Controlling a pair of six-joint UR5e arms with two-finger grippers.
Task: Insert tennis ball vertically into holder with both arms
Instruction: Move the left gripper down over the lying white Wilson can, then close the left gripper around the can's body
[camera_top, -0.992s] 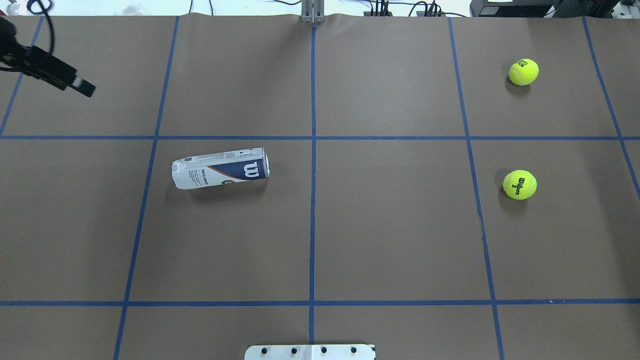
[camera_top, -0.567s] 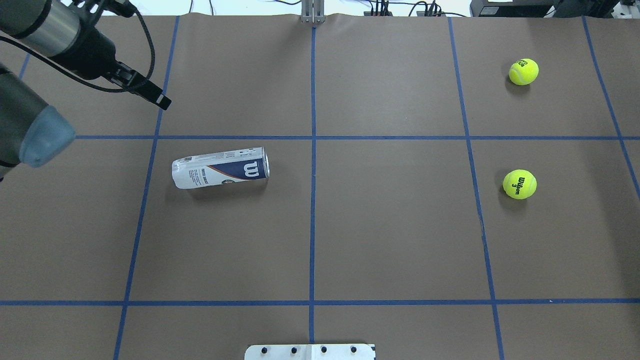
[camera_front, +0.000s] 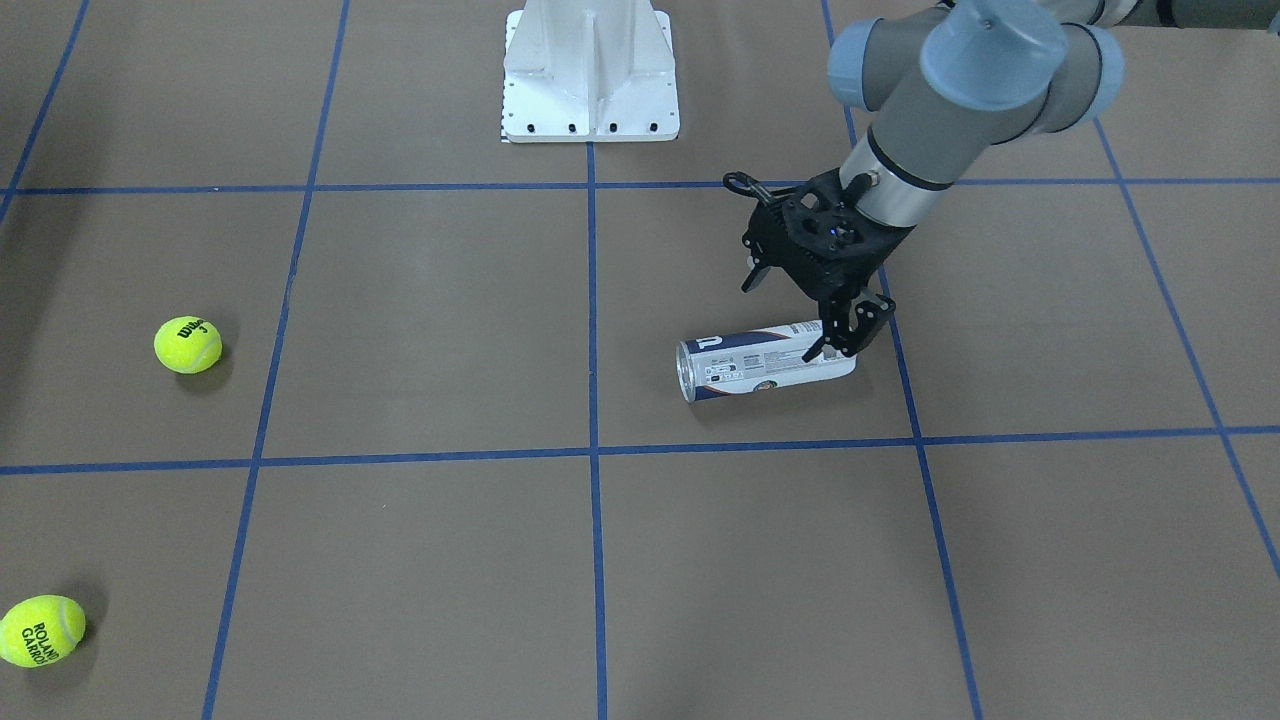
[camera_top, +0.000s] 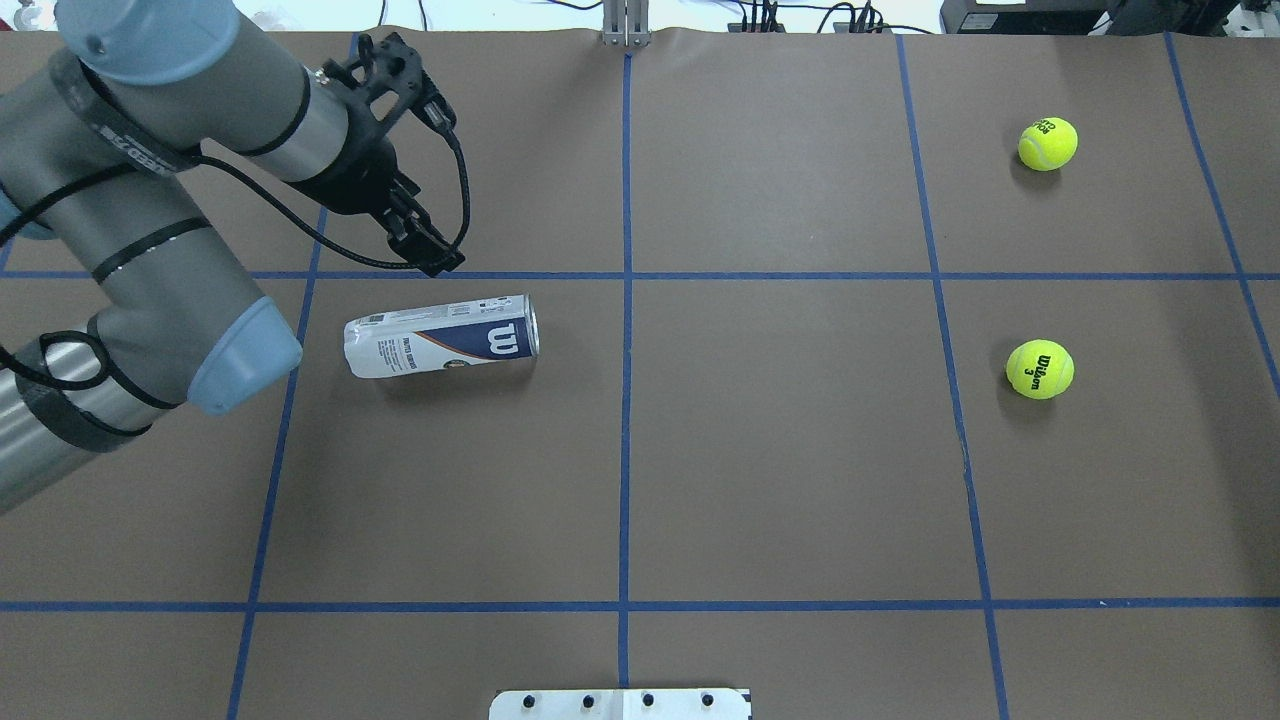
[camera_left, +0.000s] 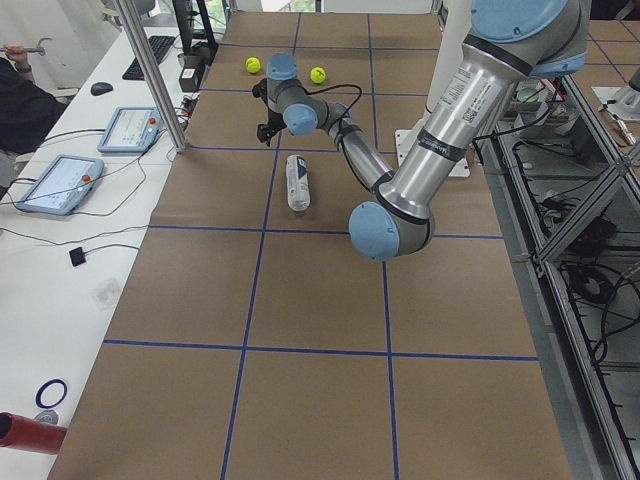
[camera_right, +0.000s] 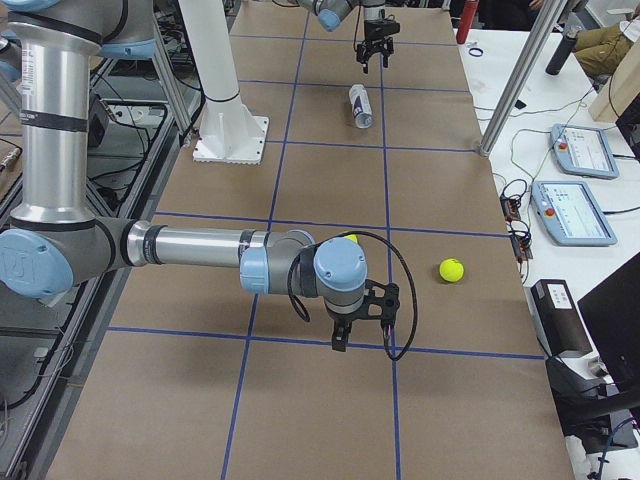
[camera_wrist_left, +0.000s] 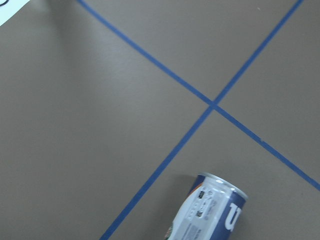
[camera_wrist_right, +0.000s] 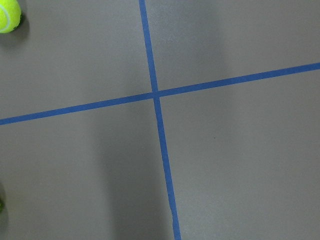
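Observation:
The holder (camera_top: 440, 337), a clear can with a white and navy label, lies on its side left of the table's middle, its silver rim toward the centre line. It also shows in the front view (camera_front: 765, 362) and at the bottom of the left wrist view (camera_wrist_left: 210, 215). My left gripper (camera_top: 432, 255) hangs in the air just beyond the can's far side, jaws apart and empty (camera_front: 847, 333). Two yellow tennis balls lie at the right: a Wilson ball (camera_top: 1039, 369) and a Roland Garros ball (camera_top: 1047, 143). My right gripper (camera_right: 360, 335) shows only in the right side view, near the balls; its jaws are apart and empty.
The white pedestal base (camera_front: 590, 75) stands at the robot's edge of the table. Blue tape lines (camera_top: 625, 400) divide the brown table cover into squares. Tablets and cables lie on the white bench (camera_right: 575, 190) past the far edge.
My left arm has swung in from the far left and its gripper has moved right and nearer to the can. The can and both balls have not moved.

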